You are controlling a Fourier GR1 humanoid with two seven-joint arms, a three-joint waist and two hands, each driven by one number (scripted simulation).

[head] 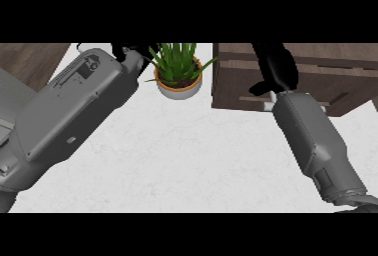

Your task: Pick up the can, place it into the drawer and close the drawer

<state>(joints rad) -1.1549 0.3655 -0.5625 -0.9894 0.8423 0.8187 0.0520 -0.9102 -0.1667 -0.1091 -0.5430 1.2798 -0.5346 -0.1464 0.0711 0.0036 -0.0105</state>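
Note:
No can shows anywhere in the head view. The dark wooden drawer unit [236,80] stands at the upper right of the white counter, with a pale handle [260,99] on its near face. My right hand [275,67] lies stretched over the unit's top, fingers straight and pointing away, thumb sticking out toward the handle; it holds nothing that I can see. My left hand [139,51] is at the top edge beside the plant, mostly cut off by the view. Whether the drawer stands open or closed is hidden under my right hand.
A potted green plant [179,80] in a tan and white pot stands between my two arms at the top centre. My left forearm [70,115] covers much of the left side. The white counter [192,160] spreads below, with a wooden strip at the far left.

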